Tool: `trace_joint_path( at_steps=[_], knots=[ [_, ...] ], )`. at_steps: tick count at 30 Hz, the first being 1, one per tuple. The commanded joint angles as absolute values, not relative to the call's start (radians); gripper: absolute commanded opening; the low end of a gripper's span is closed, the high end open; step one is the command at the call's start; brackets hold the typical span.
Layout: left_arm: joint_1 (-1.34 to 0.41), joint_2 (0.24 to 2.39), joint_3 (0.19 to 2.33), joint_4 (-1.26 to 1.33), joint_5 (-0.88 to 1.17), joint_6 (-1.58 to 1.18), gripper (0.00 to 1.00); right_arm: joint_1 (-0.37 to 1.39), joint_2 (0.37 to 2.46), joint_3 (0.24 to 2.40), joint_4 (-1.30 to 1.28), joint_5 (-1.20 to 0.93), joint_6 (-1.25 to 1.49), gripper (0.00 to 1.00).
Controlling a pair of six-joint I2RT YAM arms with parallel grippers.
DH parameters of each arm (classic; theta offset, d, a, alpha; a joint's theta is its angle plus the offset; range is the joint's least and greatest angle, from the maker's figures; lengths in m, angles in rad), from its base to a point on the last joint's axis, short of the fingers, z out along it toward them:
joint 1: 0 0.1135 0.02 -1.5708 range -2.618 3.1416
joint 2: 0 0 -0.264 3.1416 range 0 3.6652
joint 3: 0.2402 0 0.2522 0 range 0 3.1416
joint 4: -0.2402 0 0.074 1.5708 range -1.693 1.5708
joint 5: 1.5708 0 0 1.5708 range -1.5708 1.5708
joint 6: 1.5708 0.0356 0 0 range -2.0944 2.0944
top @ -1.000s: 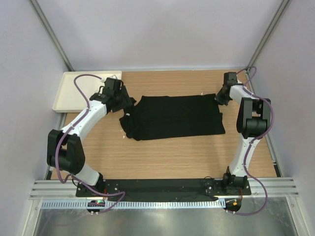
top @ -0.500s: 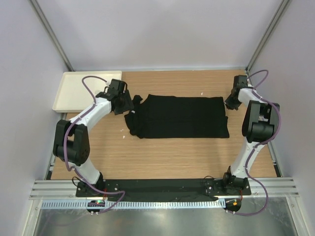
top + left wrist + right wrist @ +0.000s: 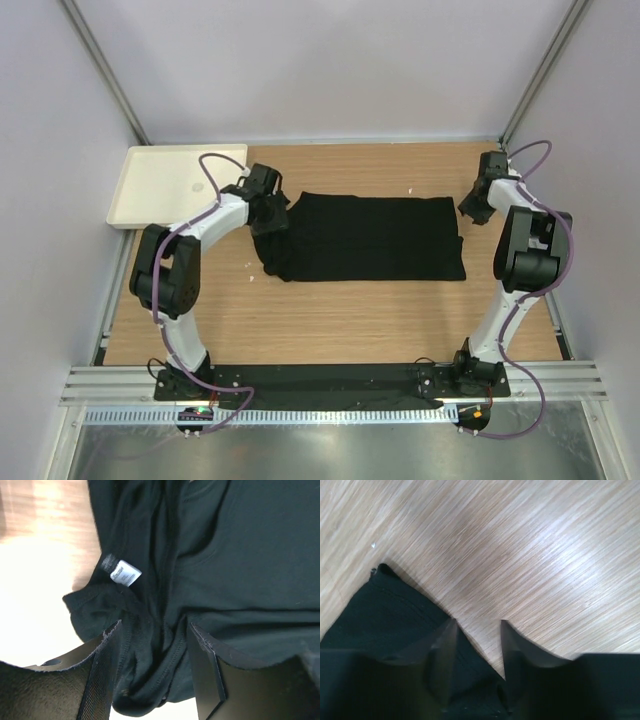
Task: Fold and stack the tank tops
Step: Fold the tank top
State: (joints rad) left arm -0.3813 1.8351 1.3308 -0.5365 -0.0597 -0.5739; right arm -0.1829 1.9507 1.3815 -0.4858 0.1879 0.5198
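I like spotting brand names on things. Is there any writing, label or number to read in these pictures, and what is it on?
White label sewn on the tank top, left wrist view: it has dark print, but it is too blurred to read.
Table and tray: no words, numbers or signs show.
Nothing else in any view can be read.
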Motion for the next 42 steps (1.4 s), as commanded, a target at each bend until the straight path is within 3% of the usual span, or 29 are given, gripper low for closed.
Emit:
trace_joint_path(
  at_steps=[1, 2, 3, 4, 5, 7, 10, 12, 14, 15, 16, 27, 29, 35, 38, 41, 42],
  knots=[
    [-0.38, 1.819, 1.322, -0.557, -0.098, -0.575, 0.56, -0.176, 1.907, 1.387, -0.473, 0.167, 0.492, 0.51],
    [-0.382, 1.813, 1.3, -0.555, -0.115, -0.577, 0.56, -0.16, 1.901, 1.381, -0.465, 0.163, 0.486, 0.62],
    [-0.38, 1.798, 1.289, -0.555, -0.147, -0.578, 0.56, -0.15, 1.895, 1.375, -0.456, 0.149, 0.476, 0.64],
    [-0.38, 1.787, 1.261, -0.56, -0.197, -0.575, 0.43, -0.105, 1.932, 1.414, -0.489, 0.152, 0.436, 0.59],
    [-0.38, 1.787, 1.261, -0.56, -0.198, -0.577, 0.43, -0.104, 1.933, 1.428, -0.503, 0.158, 0.436, 0.59],
    [-0.379, 1.783, 1.252, -0.558, -0.215, -0.583, 0.24, -0.089, 1.986, 1.456, -0.531, 0.175, 0.425, 0.52],
    [-0.374, 1.766, 1.233, -0.554, -0.248, -0.589, 0.05, -0.075, 2.051, 1.515, -0.59, 0.247, 0.428, 0.51],
    [-0.356, 1.755, 1.224, -0.555, -0.27, -0.594, 0.0, -0.075, 2.068, 1.516, -0.586, 0.252, 0.428, 0.46],
    [-0.33, 1.741, 1.206, -0.548, -0.247, -0.604, 0.0, -0.075, 2.075, 1.509, -0.574, 0.252, 0.431, 0.28],
    [-0.301, 1.703, 1.166, -0.525, -0.226, -0.623, 0.0, -0.075, 2.074, 1.508, -0.575, 0.271, 0.433, 0.09],
    [-0.289, 1.675, 1.134, -0.505, -0.218, -0.633, 0.0, -0.077, 2.078, 1.508, -0.577, 0.281, 0.445, 0.02],
    [-0.186, 1.355, 0.728, -0.328, -0.264, -0.793, 0.0, -0.098, 2.033, 1.47, -0.537, 0.293, 0.479, 0.01],
    [-0.179, 1.324, 0.698, -0.313, -0.278, -0.827, 0.06, -0.1, 2.029, 1.468, -0.534, 0.298, 0.48, 0.01],
    [-0.073, 1.255, 0.647, -0.315, -0.305, -0.842, 0.09, -0.112, 2.008, 1.45, -0.523, 0.316, 0.497, 0.01],
    [-0.02, 1.255, 0.64, -0.331, -0.268, -0.845, 0.0, -0.112, 2.0, 1.447, -0.517, 0.31, 0.5, 0.01],
    [0.03, 1.243, 0.603, -0.302, -0.253, -0.859, 0.0, -0.112, 1.997, 1.443, -0.512, 0.301, 0.502, 0.01],
    [0.035, 1.232, 0.595, -0.284, -0.221, -0.842, 0.08, -0.112, 1.994, 1.442, -0.512, 0.29, 0.503, 0.01]
  ],
)
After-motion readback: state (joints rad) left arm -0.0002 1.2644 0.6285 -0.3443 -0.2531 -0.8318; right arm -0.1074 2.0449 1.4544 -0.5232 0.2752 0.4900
